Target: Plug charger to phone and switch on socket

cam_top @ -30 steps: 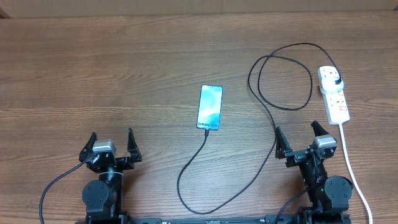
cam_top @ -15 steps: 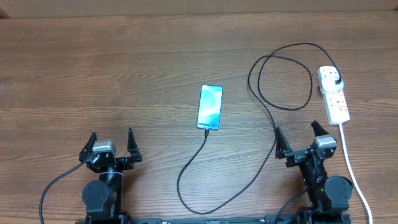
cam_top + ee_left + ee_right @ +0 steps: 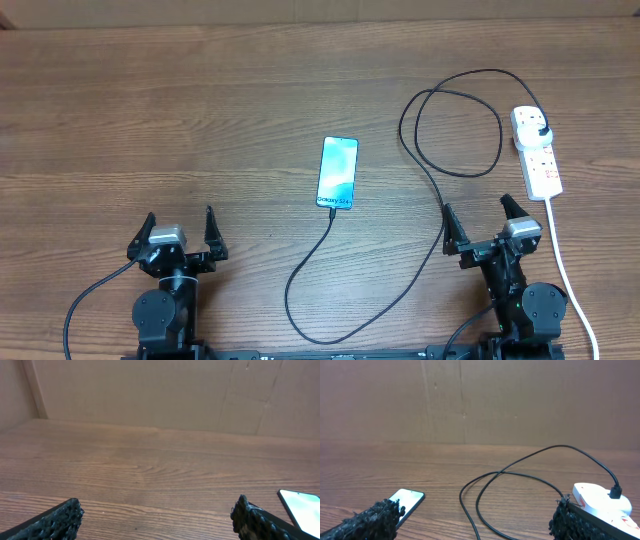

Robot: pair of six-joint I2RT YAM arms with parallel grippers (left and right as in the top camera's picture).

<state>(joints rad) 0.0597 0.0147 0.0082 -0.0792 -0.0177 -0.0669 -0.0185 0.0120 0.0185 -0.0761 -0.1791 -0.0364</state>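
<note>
The phone (image 3: 338,173) lies mid-table with its cyan screen lit, and it shows in the left wrist view (image 3: 302,509) and the right wrist view (image 3: 406,500). The black charger cable (image 3: 435,180) runs from the phone's near end, loops along the table, and ends at a black plug (image 3: 541,131) seated in the white socket strip (image 3: 537,152). The cable (image 3: 485,495) and the strip (image 3: 602,501) show in the right wrist view. My left gripper (image 3: 179,233) is open and empty near the front left. My right gripper (image 3: 482,221) is open and empty, just in front of the strip.
The strip's white cord (image 3: 565,270) runs toward the front edge past my right arm. A cardboard wall (image 3: 160,390) stands behind the wooden table (image 3: 200,110).
</note>
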